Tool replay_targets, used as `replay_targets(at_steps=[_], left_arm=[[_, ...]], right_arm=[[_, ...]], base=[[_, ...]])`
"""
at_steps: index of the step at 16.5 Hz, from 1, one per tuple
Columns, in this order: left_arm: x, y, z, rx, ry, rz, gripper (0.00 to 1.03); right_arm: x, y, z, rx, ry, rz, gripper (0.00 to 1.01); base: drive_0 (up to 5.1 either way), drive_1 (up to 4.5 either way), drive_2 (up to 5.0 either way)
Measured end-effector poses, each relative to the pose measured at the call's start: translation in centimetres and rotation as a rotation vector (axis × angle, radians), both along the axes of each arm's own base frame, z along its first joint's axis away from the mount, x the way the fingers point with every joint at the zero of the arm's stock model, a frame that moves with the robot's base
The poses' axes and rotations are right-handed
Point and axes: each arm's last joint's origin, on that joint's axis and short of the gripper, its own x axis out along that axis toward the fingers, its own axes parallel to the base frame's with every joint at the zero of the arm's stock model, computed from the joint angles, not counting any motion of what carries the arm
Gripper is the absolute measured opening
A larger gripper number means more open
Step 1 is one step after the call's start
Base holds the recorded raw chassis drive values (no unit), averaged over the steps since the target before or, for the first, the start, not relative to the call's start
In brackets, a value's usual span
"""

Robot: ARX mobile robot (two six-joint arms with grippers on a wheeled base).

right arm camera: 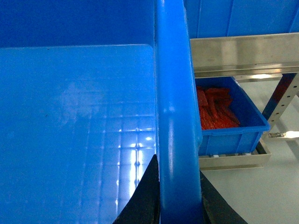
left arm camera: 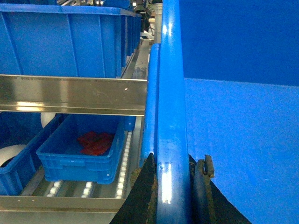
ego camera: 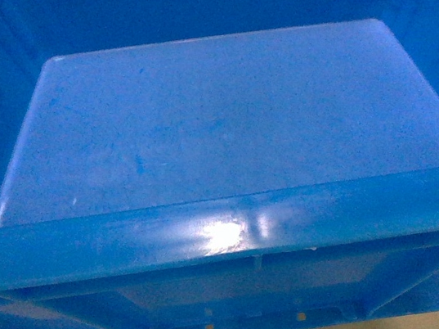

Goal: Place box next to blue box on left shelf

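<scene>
Presently, item one: the box (ego camera: 220, 115), a large bright blue open-topped crate, fills the head view almost edge to edge, its pale smooth floor in the centre, its thick rolled rim across the lower part of the frame and ribbed outer wall beneath; it is carried between both arms, each clamped on a side rim. Item two, lower centre of the left wrist view: the left gripper (left arm camera: 170, 196), dark fingers pressed against either face of the rim, pinching it. Item three, left half of that same frame: a metal shelf rail (left arm camera: 70, 93) with a large blue bin (left arm camera: 60, 42) above it and, on the roller level below, a smaller blue tray (left arm camera: 79, 156) holding red items; which bin the task means cannot be told. Item four, lower centre of the right wrist view: the right gripper (right arm camera: 180, 196), likewise closed astride the opposite rim. Item five, right of that frame: another blue tray (right arm camera: 233, 126) of red pieces under a steel rail. Handling note, as judgement: the crate looks empty, so light for its bulk; rigid, glossy and likely slippery, so the rolled rim is the sound purchase, held evenly on both sides to prevent tilt.
</scene>
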Motion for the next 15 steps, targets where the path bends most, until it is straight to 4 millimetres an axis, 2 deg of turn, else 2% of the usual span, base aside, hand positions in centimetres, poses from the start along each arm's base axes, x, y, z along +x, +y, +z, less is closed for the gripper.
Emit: replay_targets(at_steps=[15], left_arm=[[0.00, 0.00, 0.01, 0.000, -0.001, 0.000, 0.09]], right_arm=[[-0.03, -0.01, 0.03, 0.000, -0.002, -0.001, 0.09]], base=[[0.0, 0.00, 0.0]])
